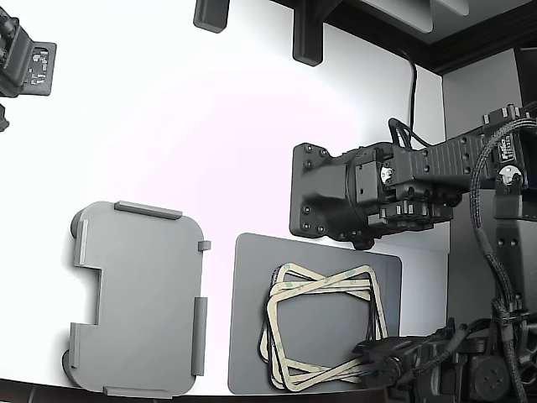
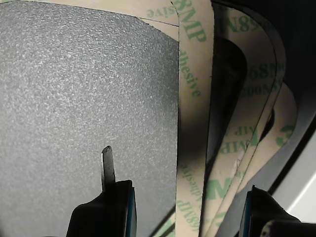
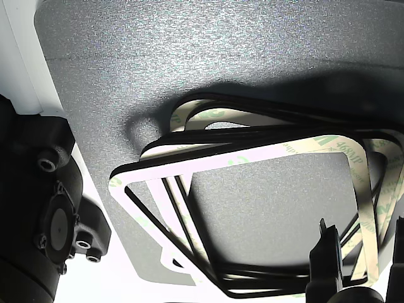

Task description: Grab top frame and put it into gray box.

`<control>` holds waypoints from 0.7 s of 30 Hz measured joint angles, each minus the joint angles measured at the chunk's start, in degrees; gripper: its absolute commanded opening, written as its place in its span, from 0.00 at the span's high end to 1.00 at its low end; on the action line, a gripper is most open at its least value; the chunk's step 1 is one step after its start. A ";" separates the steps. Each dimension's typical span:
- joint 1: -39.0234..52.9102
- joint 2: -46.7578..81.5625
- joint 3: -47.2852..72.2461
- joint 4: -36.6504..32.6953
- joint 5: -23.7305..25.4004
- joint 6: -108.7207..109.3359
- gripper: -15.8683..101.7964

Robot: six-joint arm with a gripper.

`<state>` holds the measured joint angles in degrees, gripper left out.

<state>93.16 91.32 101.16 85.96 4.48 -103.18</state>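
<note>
Here, the top frame point(image 1: 323, 327) is lying flat on a fanned stack on the dark mat point(image 1: 252, 319), its long axis running across the exterior view. The gripper point(image 2: 187, 197) is straddling one frame side point(image 2: 195, 98), jaws spread wide. The gray box point(image 1: 138, 298) is sitting well apart on the desk point(image 1: 210, 126).

gripper point(image 2: 185, 207) cut off by wrist view's edge, only two finger tips showing; in exterior view buried in dark arm hardware, jaw gap unreadable. top frame point(image 2: 195, 123) cropped to one side strip, green print partly legible. lower frames point(image 1: 289, 281) mostly covered by top one, count unclear. gray box point(image 1: 138, 302) near edge clipped by dark border.
</note>
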 measured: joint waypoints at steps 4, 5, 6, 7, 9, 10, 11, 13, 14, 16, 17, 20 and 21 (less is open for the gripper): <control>0.18 -0.35 0.00 0.00 -0.18 0.62 0.15; 0.18 -0.35 0.00 0.00 -0.18 0.70 0.16; 0.18 -0.44 0.00 0.00 -0.18 0.88 0.18; 0.18 -0.44 0.00 -0.09 -0.18 0.97 0.20; 0.18 -0.53 0.00 -0.35 -0.18 1.32 0.24; 0.35 -0.62 0.00 -0.62 -0.26 1.49 0.25; 0.62 -0.70 0.00 -0.70 -0.26 1.76 0.25; 1.23 -0.79 0.09 -1.14 -0.26 2.55 0.25; 1.49 -0.97 0.09 -1.23 -0.26 2.90 0.25; 1.49 -1.41 0.18 -1.41 -0.18 3.52 0.26; 1.49 -1.67 0.18 -1.49 -0.18 3.78 0.26; 1.49 -2.02 0.18 -1.58 -0.18 4.48 0.28; 1.49 -2.02 0.18 -1.58 -0.18 4.57 0.29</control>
<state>94.66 89.30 101.34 84.38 4.31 -98.61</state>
